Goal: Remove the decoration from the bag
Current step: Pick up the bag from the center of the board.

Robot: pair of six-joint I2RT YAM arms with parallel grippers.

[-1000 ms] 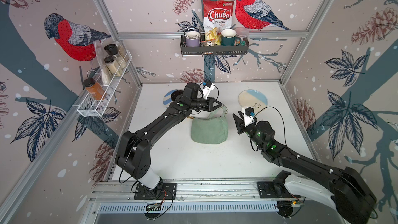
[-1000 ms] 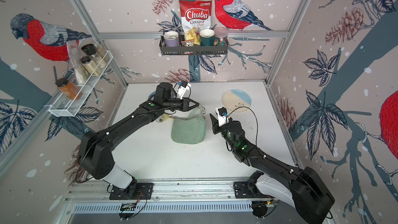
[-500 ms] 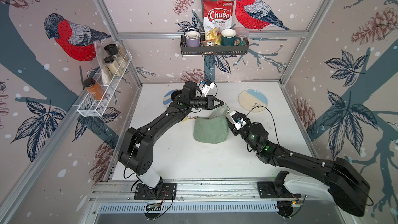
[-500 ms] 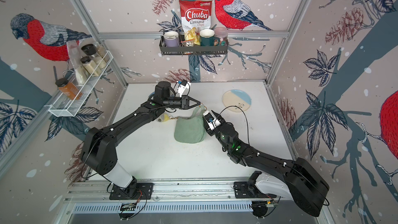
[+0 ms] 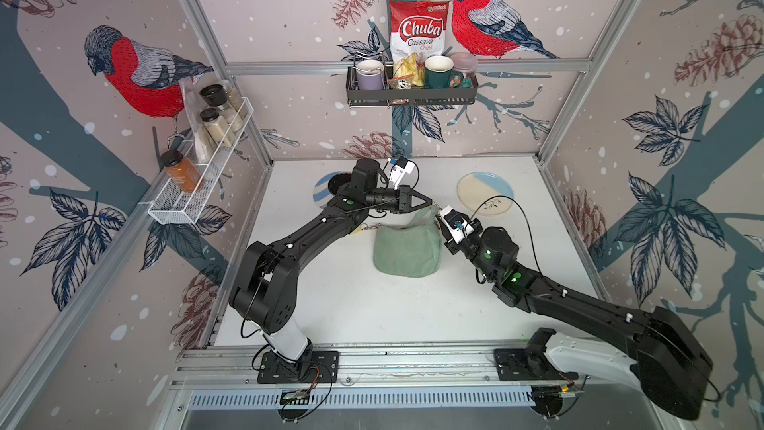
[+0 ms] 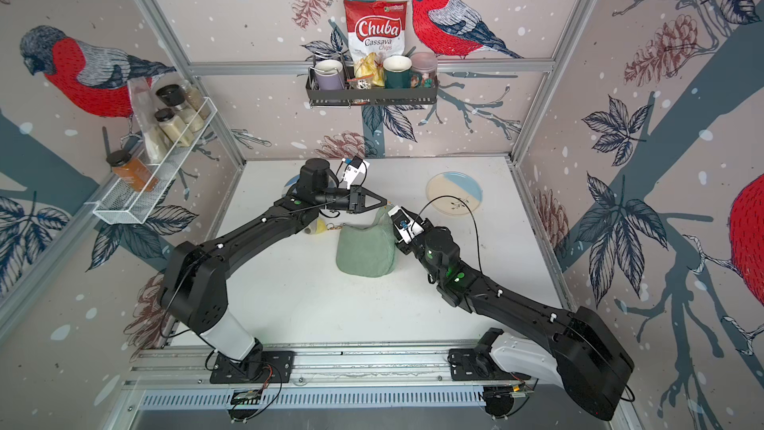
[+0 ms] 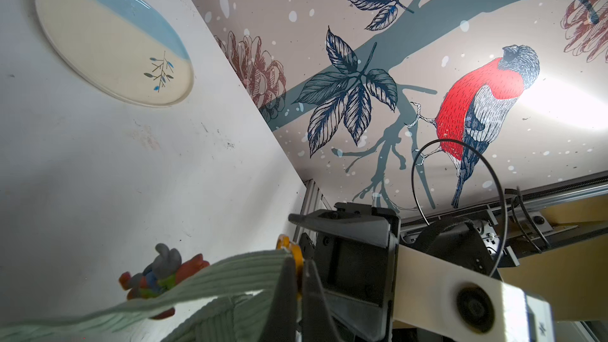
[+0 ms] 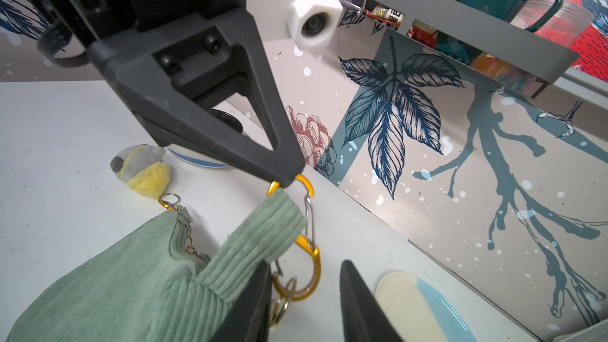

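Right gripper (image 8: 304, 264) has just swung in, jaws apart astride the orange clip (image 8: 314, 254) on the strap (image 8: 260, 235), while left gripper (image 8: 291, 177) stays pinched on the clip's top and the green bag (image 5: 407, 250) sits mid-table (image 5: 372, 316), so unhooking looks set to begin.

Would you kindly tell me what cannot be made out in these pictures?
Colourful charm: left wrist view, half hidden behind the bag strap.
Orange clip: too small in both top views.
Key rings: right wrist view, partly behind a right gripper finger.
Striped plate: both top views, mostly under the left arm.
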